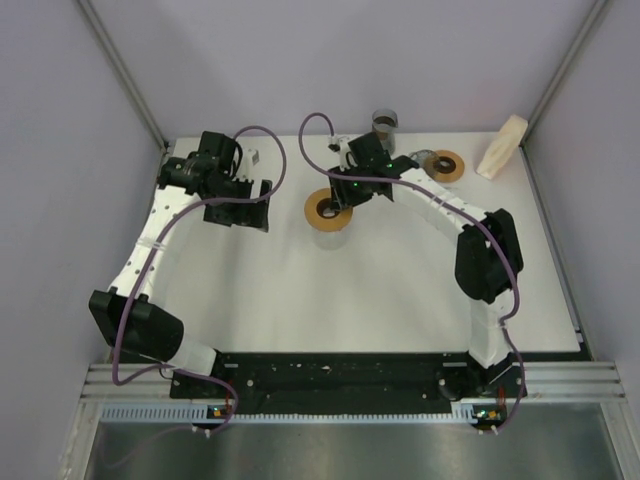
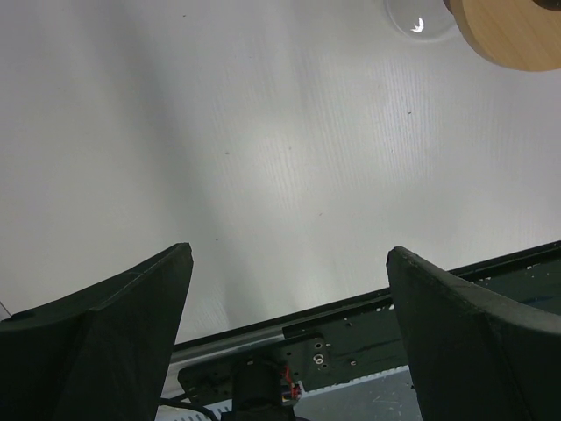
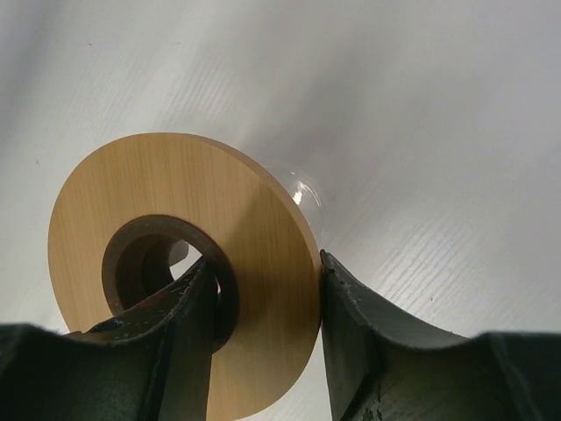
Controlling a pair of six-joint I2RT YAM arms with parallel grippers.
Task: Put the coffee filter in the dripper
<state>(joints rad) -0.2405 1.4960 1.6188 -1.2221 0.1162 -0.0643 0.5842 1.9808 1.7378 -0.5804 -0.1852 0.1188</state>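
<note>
White-and-black arms [image 1: 150, 235], purple cables [image 1: 262, 128]

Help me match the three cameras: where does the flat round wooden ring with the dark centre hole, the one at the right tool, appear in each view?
Top external: flat round wooden ring just left of centre, at the right tool.
Left wrist: top right corner, cropped; probably the same ring.
Right wrist: left of centre, its band between the tool's fingers.
Shared landmark: the clear glass vessel under the ring.
</note>
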